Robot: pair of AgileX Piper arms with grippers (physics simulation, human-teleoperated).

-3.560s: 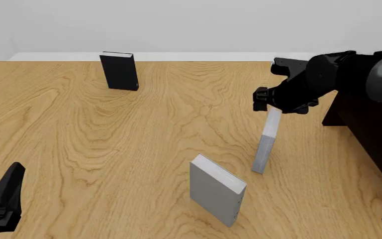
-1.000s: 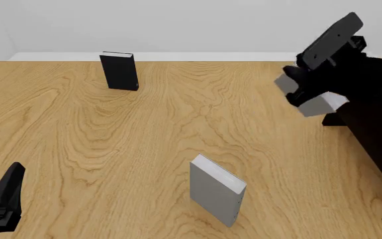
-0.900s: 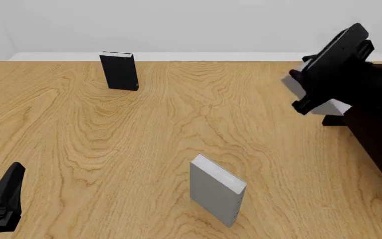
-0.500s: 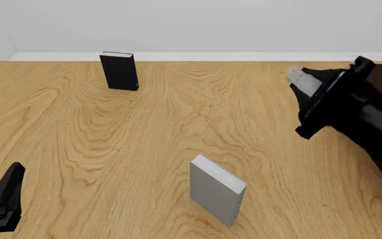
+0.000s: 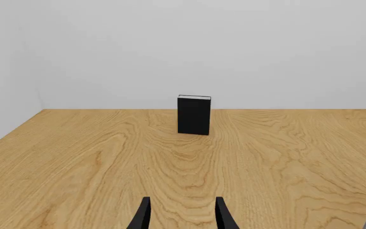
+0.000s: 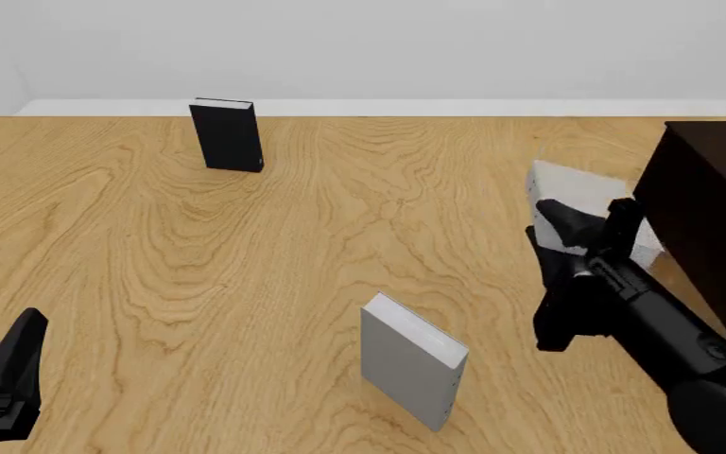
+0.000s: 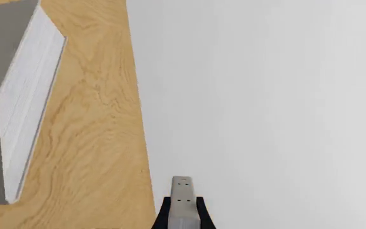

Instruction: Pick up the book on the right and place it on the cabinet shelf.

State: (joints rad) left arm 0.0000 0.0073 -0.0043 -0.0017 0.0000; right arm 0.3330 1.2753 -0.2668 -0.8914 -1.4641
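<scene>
The right gripper (image 6: pixel 580 230) is shut tight on the thin book (image 6: pixel 562 189), holding it up in the air just beside the dark cabinet shelf (image 6: pixel 706 203), so next it needs to slide it in, while the left gripper (image 5: pixel 180 217) waits open and empty

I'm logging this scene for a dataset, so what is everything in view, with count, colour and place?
Thin pale grey-white book: one, held off the table by the right gripper, beside the cabinet.
Thick grey book: one, standing near centre front.
Black book: one, upright, far left.
Very dark brown wooden cabinet: one, right edge.
Wooden table: one, light brown.
Left gripper: black, open, near left corner.
Right gripper: black, shut on the thin book.
</scene>
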